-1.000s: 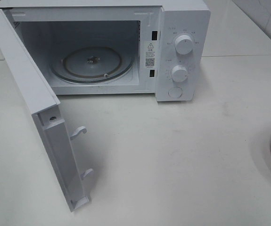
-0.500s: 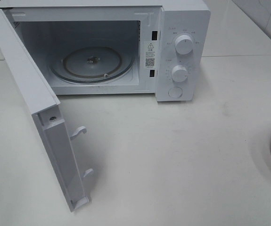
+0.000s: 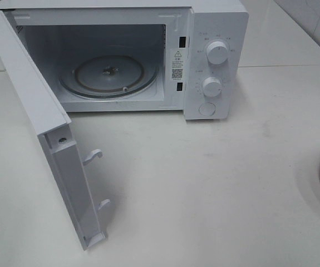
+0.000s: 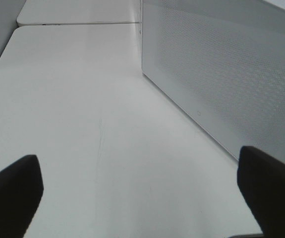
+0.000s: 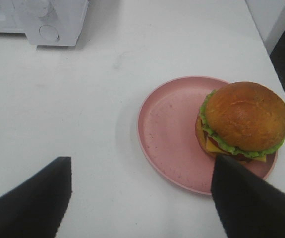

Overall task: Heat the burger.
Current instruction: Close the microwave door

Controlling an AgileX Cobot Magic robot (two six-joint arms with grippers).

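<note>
While the microwave [image 3: 121,55] stands open, the burger [image 5: 242,121] sits on the plate's [image 5: 169,134] right side, just ahead of the open, empty right gripper [image 5: 140,198]. Beside the door [image 4: 221,74], the left gripper [image 4: 142,193] gapes empty, farther off.

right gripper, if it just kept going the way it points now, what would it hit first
Probably the pink plate, with the burger sitting on its right side. The right gripper is open and nothing lies between; depth is hard to judge.
</note>
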